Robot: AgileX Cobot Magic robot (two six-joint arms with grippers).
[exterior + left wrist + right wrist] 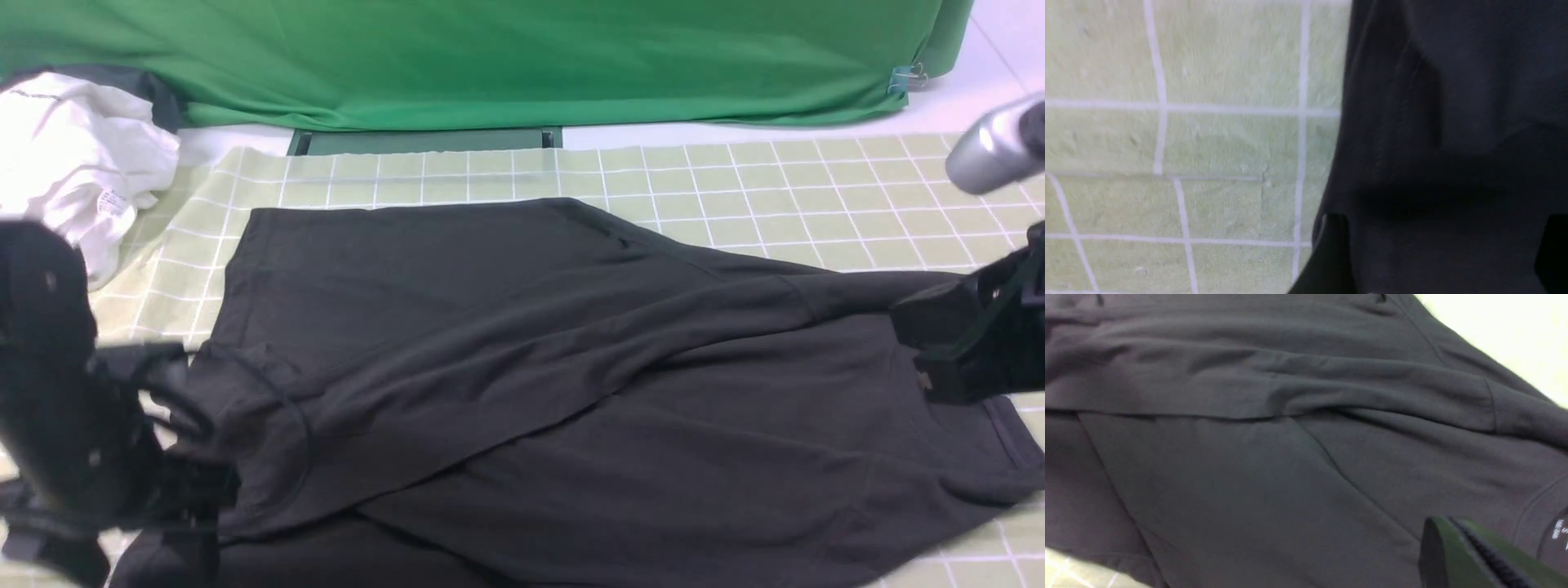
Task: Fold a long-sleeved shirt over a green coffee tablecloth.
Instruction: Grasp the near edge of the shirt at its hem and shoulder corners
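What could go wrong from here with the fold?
1. Left gripper is open right over the shirt edge; pulling away could snag the cloth and undo the fold.
2. The sleeve lies slanted and wrinkled across the body, so the next fold may come out crooked.

**What the cameras keep from you**

The left wrist view shows of your left gripper [1441, 257] only two dark fingertips [1331, 257], cropped by the frame. In the front view it is a blur against the long-sleeved shirt [522, 367]. The right gripper [947, 359] runs off the right edge, but you can tell that it pinches no cloth. The shirt's near edge is cut off, and it hides the middle of the green coffee tablecloth [735, 180]. The neck label [1557, 535] is cropped and unreadable. So is the tag [113, 202] on the white garment [73, 147], itself cropped at the left.
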